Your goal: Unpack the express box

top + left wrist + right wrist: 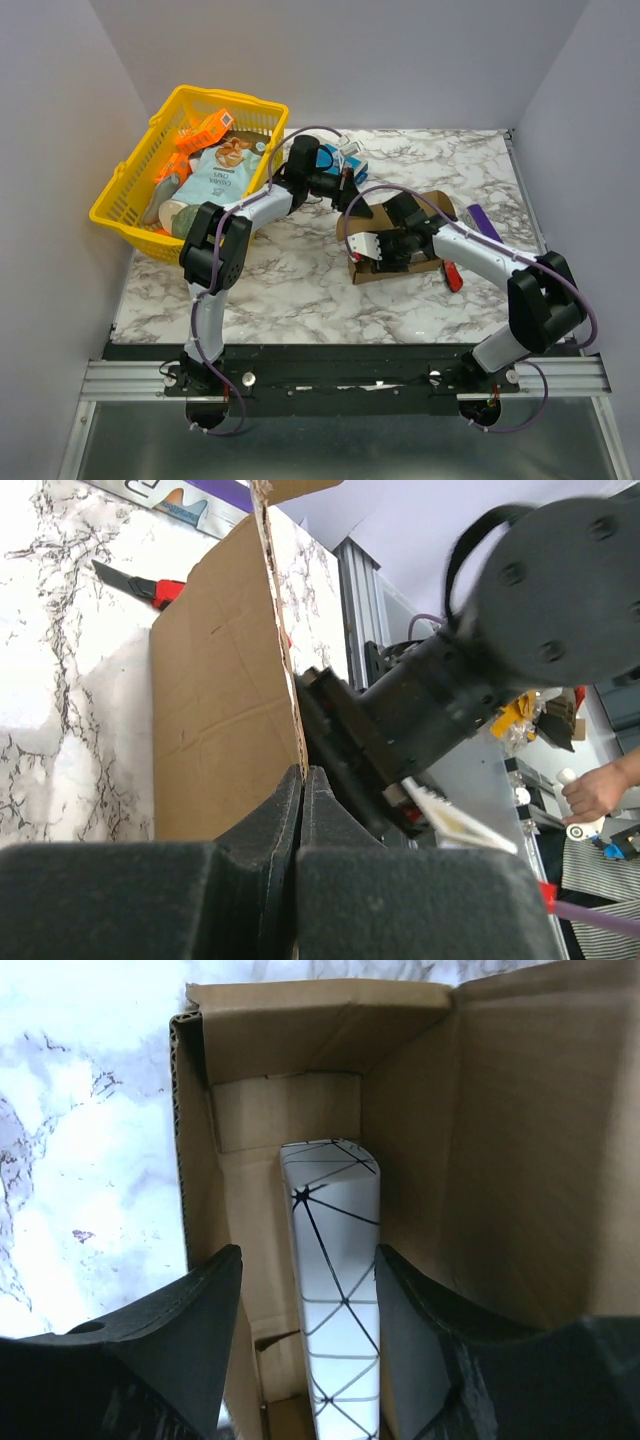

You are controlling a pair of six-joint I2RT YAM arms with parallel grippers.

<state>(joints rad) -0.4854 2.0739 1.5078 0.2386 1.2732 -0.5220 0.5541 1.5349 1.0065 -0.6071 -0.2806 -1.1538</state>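
The express box (432,203) lies open at mid-table, a brown cardboard carton. My left gripper (347,192) is shut on the edge of its raised flap (220,700), with the cardboard pinched between the fingertips (290,790). My right gripper (308,1252) reaches into the box (500,1140), open. Its jaws stand on either side of a white packet with black triangle lines (335,1260) that sits upright inside. There is a gap between the packet and the left finger, and no grip shows. In the top view the right gripper (372,250) covers the box's inside.
A yellow basket (120,215) full of goods stands at the back left. A small blue-and-white box (352,160) lies behind the left wrist. A purple bar (483,222) and a red-handled cutter (452,275) lie to the right of the carton.
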